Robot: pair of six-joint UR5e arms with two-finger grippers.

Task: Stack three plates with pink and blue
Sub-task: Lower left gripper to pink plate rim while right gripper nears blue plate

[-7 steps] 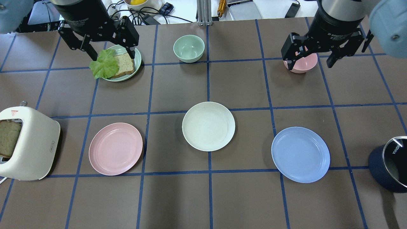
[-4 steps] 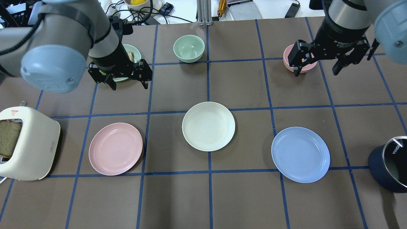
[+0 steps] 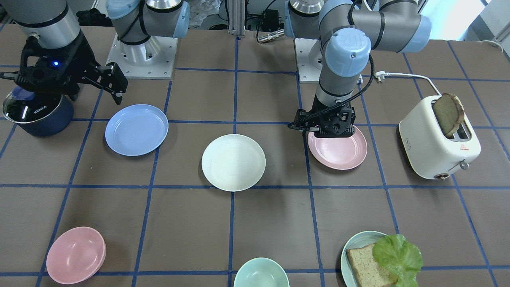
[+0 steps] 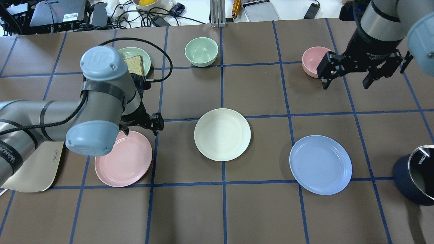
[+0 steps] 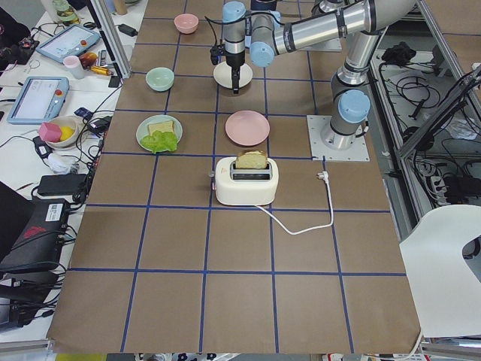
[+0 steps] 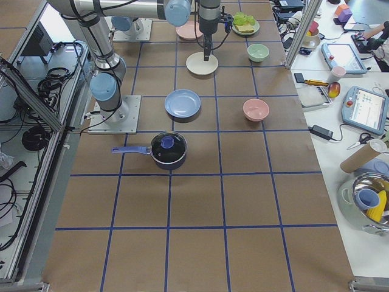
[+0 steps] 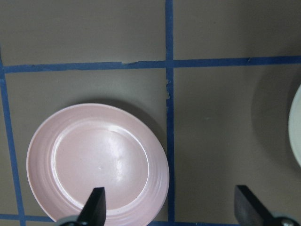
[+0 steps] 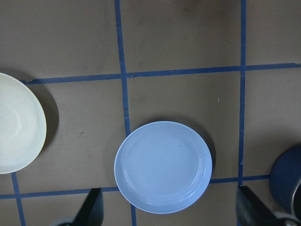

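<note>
Though apart, pink plate (image 4: 123,162), cream plate (image 4: 222,134), blue plate (image 4: 320,165) are round, matte.

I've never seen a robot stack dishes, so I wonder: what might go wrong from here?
The open left gripper hangs over the edge of the pink plate. The plate is shallow and lies flat, so a finger might slip off the rim or shove it. The left arm reaches beside the toaster and could bump it. If the open right gripper fetches the blue plate too, both arms might crowd the cream plate.
</note>
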